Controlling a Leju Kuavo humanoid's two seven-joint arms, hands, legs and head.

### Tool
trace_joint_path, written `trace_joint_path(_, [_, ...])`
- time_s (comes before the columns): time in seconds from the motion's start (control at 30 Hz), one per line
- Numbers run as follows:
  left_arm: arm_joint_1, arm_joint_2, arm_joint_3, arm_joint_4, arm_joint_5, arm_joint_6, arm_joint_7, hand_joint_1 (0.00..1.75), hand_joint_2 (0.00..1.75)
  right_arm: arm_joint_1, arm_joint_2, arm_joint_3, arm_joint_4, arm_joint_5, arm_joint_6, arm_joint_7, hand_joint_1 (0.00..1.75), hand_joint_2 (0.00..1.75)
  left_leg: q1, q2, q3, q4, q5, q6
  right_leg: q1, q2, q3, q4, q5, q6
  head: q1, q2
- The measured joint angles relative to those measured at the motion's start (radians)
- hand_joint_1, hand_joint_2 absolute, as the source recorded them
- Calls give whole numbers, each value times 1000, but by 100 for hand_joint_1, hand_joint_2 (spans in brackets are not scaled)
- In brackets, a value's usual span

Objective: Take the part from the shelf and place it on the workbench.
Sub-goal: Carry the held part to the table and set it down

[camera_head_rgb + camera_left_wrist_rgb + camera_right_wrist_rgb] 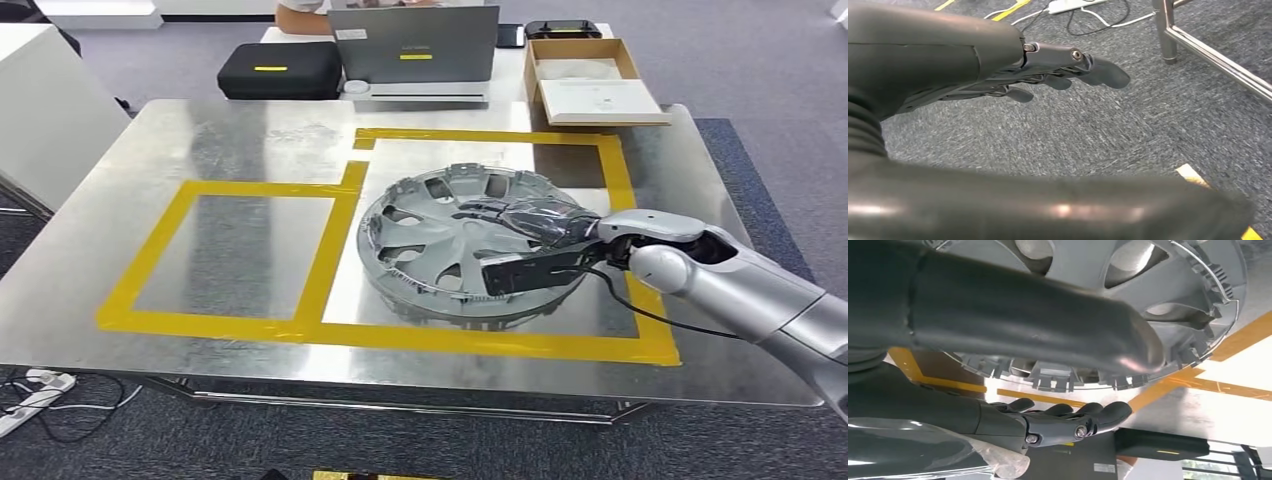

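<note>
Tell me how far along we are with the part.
Done: the wheel cover lies on the workbench, inside the right yellow-taped box. In hand: the right hand is over it, thumb and fingers above its middle. Left: let go and withdraw. The left hand hangs by the floor, holding nothing.

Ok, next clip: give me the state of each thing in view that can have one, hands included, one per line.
Wheel cover: lying flat on the workbench, inside the right yellow-taped box, hollow side up.
Right hand: over the wheel cover, fingers spread in the wrist view; contact unclear.
Left hand: hanging near the floor, fingers apart, holding nothing.
Laptop: lid up, back facing the robot.
Cardboard box: open.
Black case: closed.
</note>
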Motion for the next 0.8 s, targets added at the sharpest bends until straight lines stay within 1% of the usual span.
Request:
trace_joint_path(0.03, [1,-1,0,0,0,3,2,0,0,1,-2,-1,-6,6,-16,1,0,0,-1,0,7,-24,25,5,1,1,2,0,-1,-1,0,0])
trace_joint_path(0.07, [1,-1,0,0,1,8,4,0,0,2,-4,-5,-15,16,-40,3,0,0,-3,0,29,-79,62,11,2,2,4,0,-3,-1,0,0])
trace_joint_path(0.1, [2,-1,0,0,1,12,7,0,0,3,-6,-11,-25,28,-70,5,0,0,-7,0,56,-147,98,19,2,3,5,0,-5,0,1,0])
trace_joint_path(0.13, [2,-1,0,0,2,16,10,0,0,5,-8,-18,-34,40,-100,8,0,0,-11,-1,80,-207,126,26,3,4,4,-1,-6,2,1,0])
trace_joint_path(0.17, [3,-1,0,0,2,19,11,0,0,8,-11,-23,-41,48,-120,10,0,0,-14,-1,95,-245,141,30,2,4,3,-1,-5,5,0,0])
trace_joint_path(0.2, [4,-1,0,0,3,21,12,0,0,14,-14,-28,-47,56,-136,12,0,0,-17,-1,102,-263,145,33,2,4,1,-4,-4,9,1,0])
trace_joint_path(0.23, [5,-2,0,0,3,23,13,0,0,24,-18,-33,-54,66,-152,14,0,0,-18,-1,102,-269,147,35,1,4,1,-9,-1,14,1,0])
trace_joint_path(0.27, [7,-3,0,0,4,25,14,0,0,39,-22,-42,-63,82,-173,17,0,0,-16,-1,108,-281,150,38,1,4,0,-14,-1,20,1,0])
trace_joint_path(0.3, [7,-4,0,0,4,27,15,0,0,56,-26,-56,-74,103,-199,19,0,0,-14,-1,114,-297,152,42,1,3,-5,-15,-6,24,2,0])
trace_joint_path(0.33, [8,-5,0,0,4,30,16,0,0,73,-30,-74,-86,127,-225,20,0,0,-12,0,121,-313,156,46,2,3,-14,-2,-20,26,2,0])
trace_joint_path(0.37, [7,-6,0,0,4,32,18,0,0,91,-33,-94,-97,151,-244,22,0,0,-10,0,127,-327,157,50,2,4,-34,35,-45,26,4,0])
trace_joint_path(0.43, [8,-9,0,0,4,35,18,0,0,128,-41,-129,-116,187,-257,27,0,0,-9,0,127,-333,158,54,2,6,-94,162,-102,24,7,0])
trace_joint_path(0.47, [9,-11,0,0,3,36,18,0,0,147,-45,-143,-123,198,-255,31,0,0,-9,0,126,-333,157,54,2,7,-126,222,-118,25,7,0])
trace_joint_path(0.5, [9,-13,0,0,2,36,18,0,0,163,-49,-155,-128,207,-251,35,0,0,-7,0,125,-332,156,54,1,7,-146,254,-116,29,7,0])
trace_joint_path(0.53, [10,-14,0,0,2,36,18,0,0,176,-52,-167,-132,213,-248,38,0,0,-6,0,125,-330,154,53,-1,6,-148,246,-92,33,7,0])
trace_joint_path(0.57, [9,-15,0,0,2,37,18,0,0,186,-55,-179,-137,220,-246,39,0,0,-3,0,125,-326,151,49,-4,5,-131,201,-55,40,7,0])
trace_joint_path(0.6, [9,-16,0,0,2,38,18,0,0,192,-56,-192,-141,225,-245,40,0,0,0,0,124,-322,147,44,-7,3,-103,134,-15,47,7,0])
trace_joint_path(0.63, [8,-16,-1,0,1,39,18,0,0,195,-57,-204,-145,230,-244,40,0,0,0,1,121,-316,142,38,-8,3,-67,70,10,54,8,0])
trace_joint_path(0.67, [7,-17,-1,0,1,40,18,0,0,198,-58,-215,-149,235,-243,40,0,0,0,0,118,-309,139,31,-8,3,-40,22,21,55,9,0])
trace_joint_path(0.7, [7,-17,-1,0,1,42,18,0,0,203,-59,-225,-153,241,-242,40,0,0,-1,-1,114,-304,138,26,-7,3,-24,-2,22,53,9,0])
trace_joint_path(0.73, [7,-17,-1,0,1,44,18,0,0,208,-59,-232,-155,247,-240,39,0,0,-3,-2,109,-302,140,21,-5,4,-18,-8,17,49,9,0])
trace_joint_path(0.77, [8,-17,-1,0,1,45,19,0,0,215,-60,-237,-157,253,-237,39,0,0,-3,-4,105,-301,143,17,-6,2,-25,-8,19,42,9,0])
trace_joint_path(0.8, [9,-17,-1,0,1,46,20,0,0,219,-60,-241,-158,258,-233,38,0,0,-3,-5,97,-298,139,12,-8,1,-33,-6,23,37,9,0])
